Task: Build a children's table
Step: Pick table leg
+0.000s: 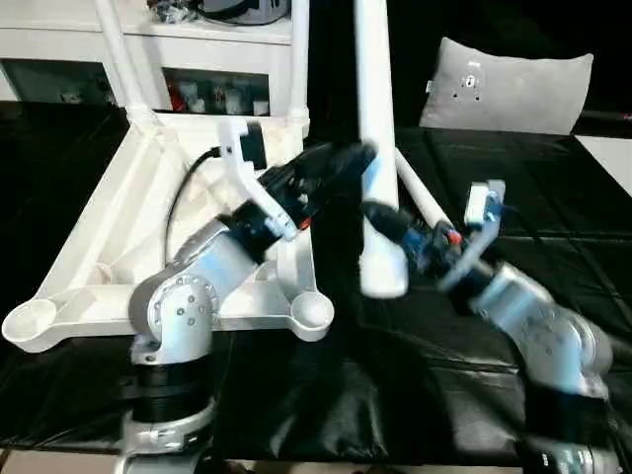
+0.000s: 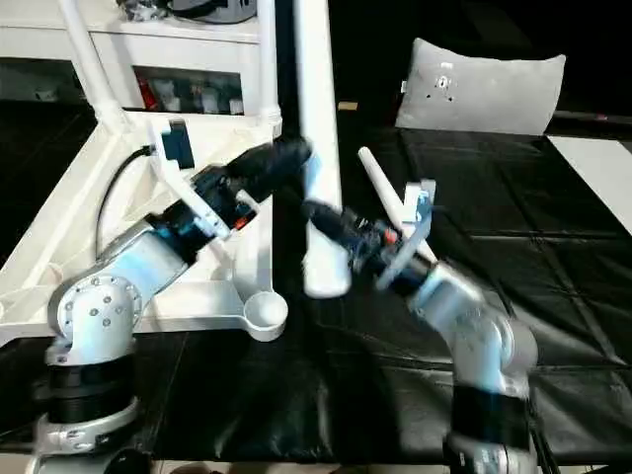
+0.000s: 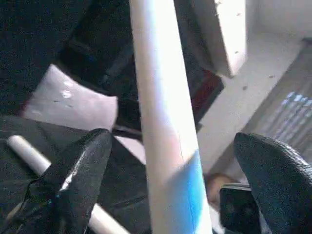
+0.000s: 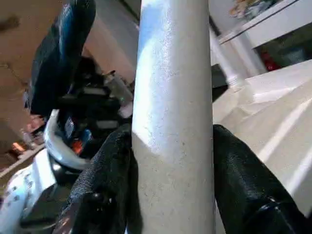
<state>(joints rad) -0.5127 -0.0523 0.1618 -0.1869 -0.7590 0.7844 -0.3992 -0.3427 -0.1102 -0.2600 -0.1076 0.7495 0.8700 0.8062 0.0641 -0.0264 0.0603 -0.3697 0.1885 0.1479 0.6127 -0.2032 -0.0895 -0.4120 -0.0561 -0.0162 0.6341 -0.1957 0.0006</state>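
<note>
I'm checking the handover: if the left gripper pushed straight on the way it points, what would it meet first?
Probably the upright table leg: it stands between the open jaws of the left gripper, directly ahead. The right gripper already holds that leg lower down. How far off the leg is, I cannot tell.

1. I am looking at a shiny black sheet [image 1: 415, 395] covering the work surface.
2. A white cabinet [image 1: 59, 44] is standing at the back.
3. A gray pillow [image 1: 509, 84] is leaning at the far right, against a dark background.
</note>
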